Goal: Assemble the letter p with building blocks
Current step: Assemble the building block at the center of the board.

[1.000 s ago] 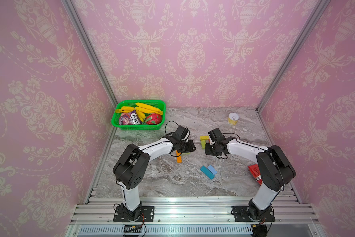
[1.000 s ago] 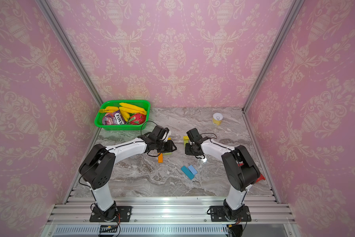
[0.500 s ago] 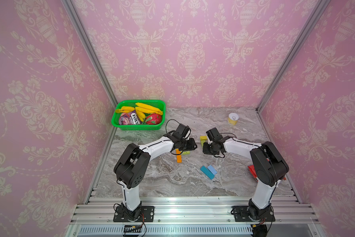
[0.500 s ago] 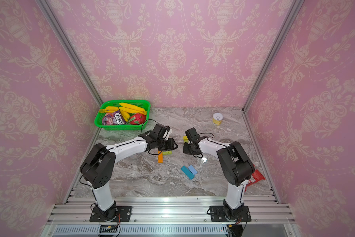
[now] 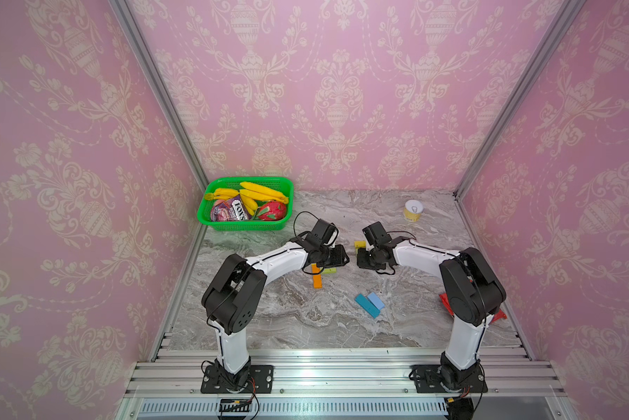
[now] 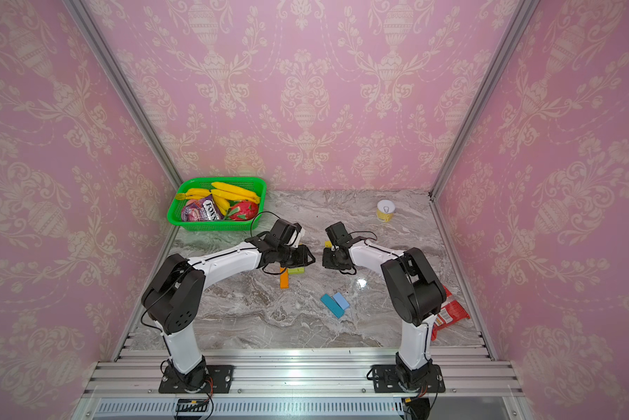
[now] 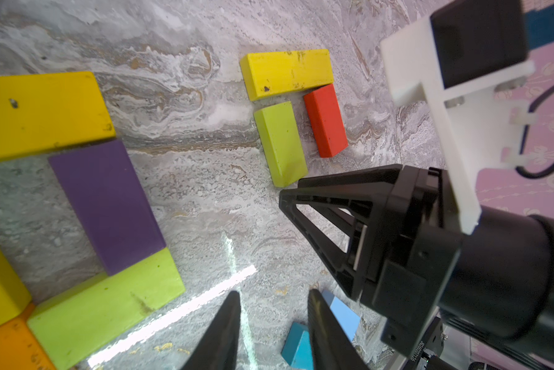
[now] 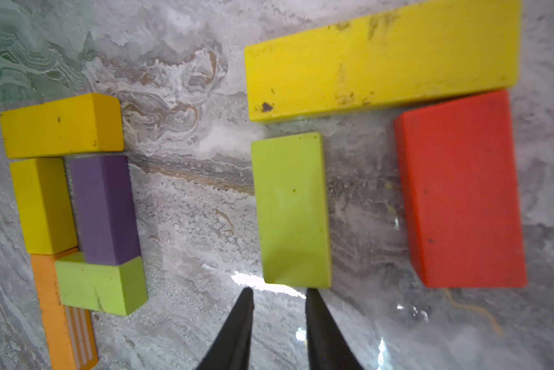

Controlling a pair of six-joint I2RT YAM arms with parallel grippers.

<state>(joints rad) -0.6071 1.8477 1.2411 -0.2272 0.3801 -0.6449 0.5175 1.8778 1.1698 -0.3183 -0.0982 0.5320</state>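
Near the middle of the marble table (image 5: 269,320), a flat letter p, looking nearly done: orange block (image 8: 61,320) and yellow stem block (image 8: 41,205) end to end for the stick, top yellow block (image 8: 61,125) across the top, purple block (image 8: 104,208) down the side, lower lime green block (image 8: 101,285) closing the loop. All meeting at the corners, with a clear hole in the loop. Just beside the p, a little nearer the right and back edges, three spare pieces: long yellow block (image 8: 381,61), with loose lime green block (image 8: 290,208) and red block (image 8: 458,192) close against its long side, apart from each other. Nearer the front edge, well apart from the rest, teal block (image 5: 365,305) and light blue block (image 5: 375,300), touching side by side. Right gripper (image 8: 279,293): low over the table, jaws a little apart, gripping nothing, tips just short of the end of the loose lime green block. Left gripper (image 7: 274,293): jaws a little apart too, empty, over bare table just beside the p. Seems to be the step of fetching one more piece, or maybe checking the shape; hard to say which. For a fetch: spread the right jaws wider than the loose lime green block, slide over its end, pinch, lift clear of the long yellow block and red block. Go slow near the p, so as not to bump the purple block.
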